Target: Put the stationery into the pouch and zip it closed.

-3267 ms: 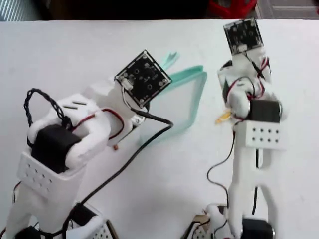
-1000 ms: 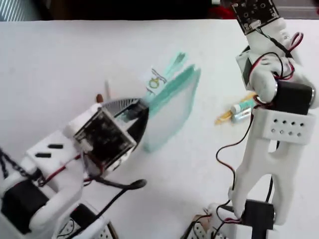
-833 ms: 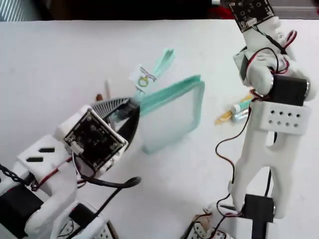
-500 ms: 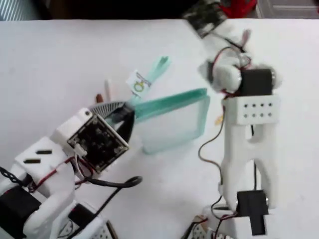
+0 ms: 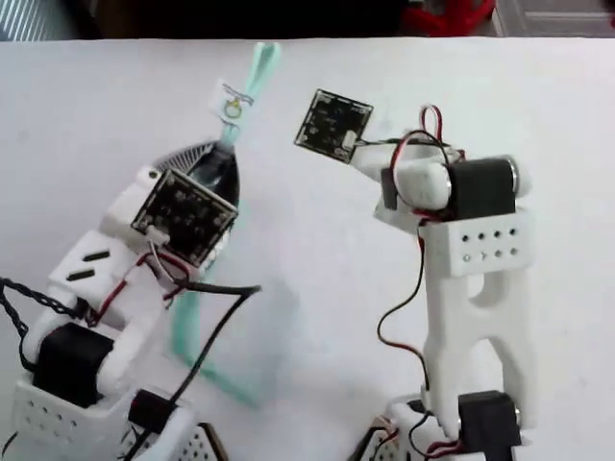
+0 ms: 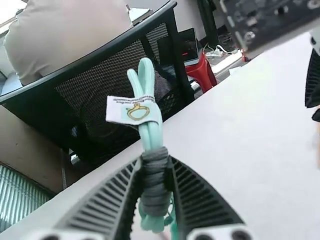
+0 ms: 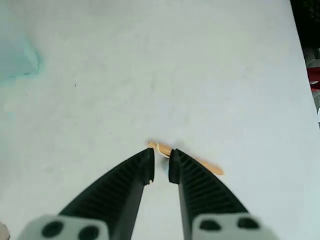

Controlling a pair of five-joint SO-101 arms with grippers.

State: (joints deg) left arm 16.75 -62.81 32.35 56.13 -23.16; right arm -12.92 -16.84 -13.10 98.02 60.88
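Hanging from its strap over the white table [image 5: 96, 106], partly under the left arm: a translucent flat pouch [image 5: 183, 331] with mint-green edging. Not possible to tell what is inside it. Reaching away from the pouch, a mint-green loop strap [image 6: 145, 82] with a small white tag [image 6: 134, 109]. Clamped tight on the grey band [image 6: 154, 182] at the base of this strap: the ribbed black fingers of the left gripper [image 6: 155, 162]. Outside the pouch and well apart from its corner, on the bare table: a thin orange stick [image 7: 202, 165]. Just at the near end of the stick, the right gripper [image 7: 160, 161], fingers narrowly apart, not closed on it.
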